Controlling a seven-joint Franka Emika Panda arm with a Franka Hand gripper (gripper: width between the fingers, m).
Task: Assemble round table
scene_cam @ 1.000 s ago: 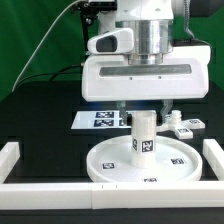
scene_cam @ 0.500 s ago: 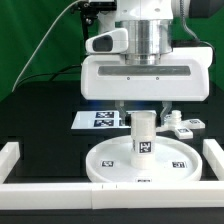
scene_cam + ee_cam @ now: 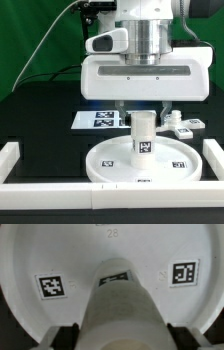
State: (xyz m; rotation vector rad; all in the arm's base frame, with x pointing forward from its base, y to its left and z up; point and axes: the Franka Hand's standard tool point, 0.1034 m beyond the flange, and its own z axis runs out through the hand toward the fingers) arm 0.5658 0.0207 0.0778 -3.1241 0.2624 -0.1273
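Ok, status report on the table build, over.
Claw shut on leg. Leg upright on round disc, at its central hub. Nothing in the way; small white parts sit apart beyond the disc.

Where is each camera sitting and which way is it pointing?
Exterior view: off the arm, low and nearly side-on, facing the leg standing on the round disc; shows the gripper.
Wrist view: on the wrist, looking down along the leg onto the disc; shows both fingers clamping it.
Shared: leg, disc, square tags.
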